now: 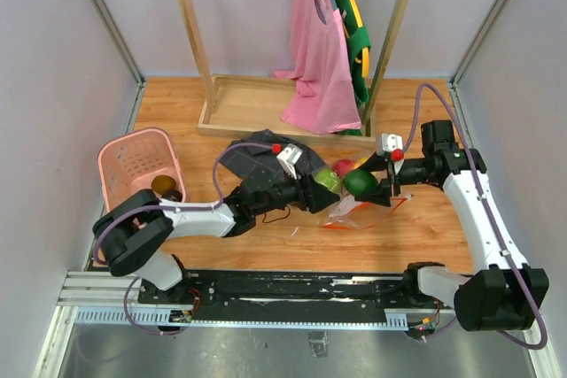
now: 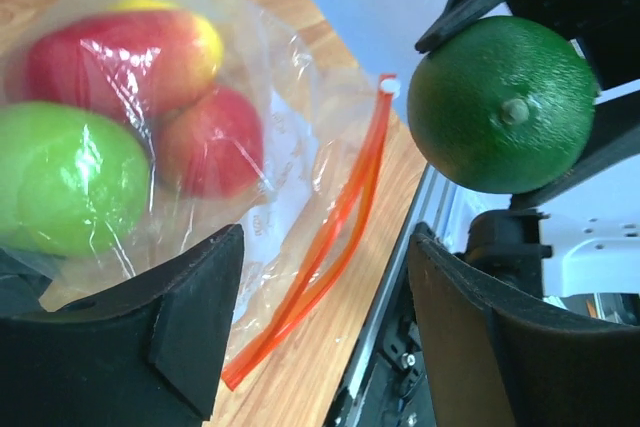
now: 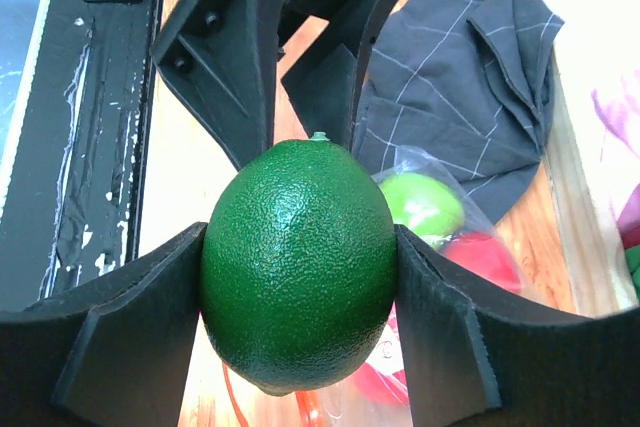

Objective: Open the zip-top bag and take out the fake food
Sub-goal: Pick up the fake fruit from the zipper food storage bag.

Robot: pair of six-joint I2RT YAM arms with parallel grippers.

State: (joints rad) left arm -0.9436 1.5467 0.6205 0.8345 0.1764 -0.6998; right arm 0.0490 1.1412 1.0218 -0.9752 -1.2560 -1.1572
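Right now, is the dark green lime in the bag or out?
Out. The right gripper holds the lime, no plastic over it; other fruits sit inside the zip-top bag.

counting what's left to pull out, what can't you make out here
- fruit count in the bag: left wrist view, the left end effector covers its bottom; overhead, the dark green fruit blocks part
- inside of the basket: overhead, the left arm hides part; one brown fruit shows
- bag print: left wrist view, too small

Overhead view looking down from behind; wrist views close, opposed, sharing the dark green fruit [image 3: 298,265]
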